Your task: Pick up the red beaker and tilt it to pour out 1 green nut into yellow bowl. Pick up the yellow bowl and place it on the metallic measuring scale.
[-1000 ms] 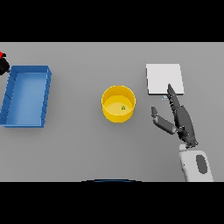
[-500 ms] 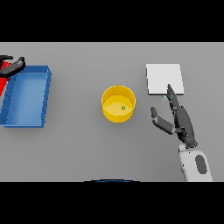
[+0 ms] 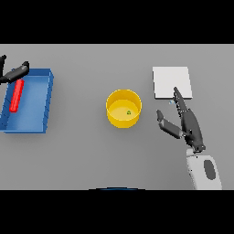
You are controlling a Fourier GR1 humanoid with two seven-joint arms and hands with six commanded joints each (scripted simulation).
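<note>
With one green nut (image 3: pixel 129 112) in the yellow bowl (image 3: pixel 123 109), I note my open right hand (image 3: pixel 185 123) nearer, bowl left of it, scale (image 3: pixel 171 82) beyond

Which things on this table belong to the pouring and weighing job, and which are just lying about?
Job things: red beaker lying in the tray, yellow bowl holding a green nut, metallic measuring scale, left hand, right hand.

Lying about: blue tray.

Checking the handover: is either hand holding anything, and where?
Nothing visibly held: red beaker lies in the blue bin; left hand above, right hand open.
</note>
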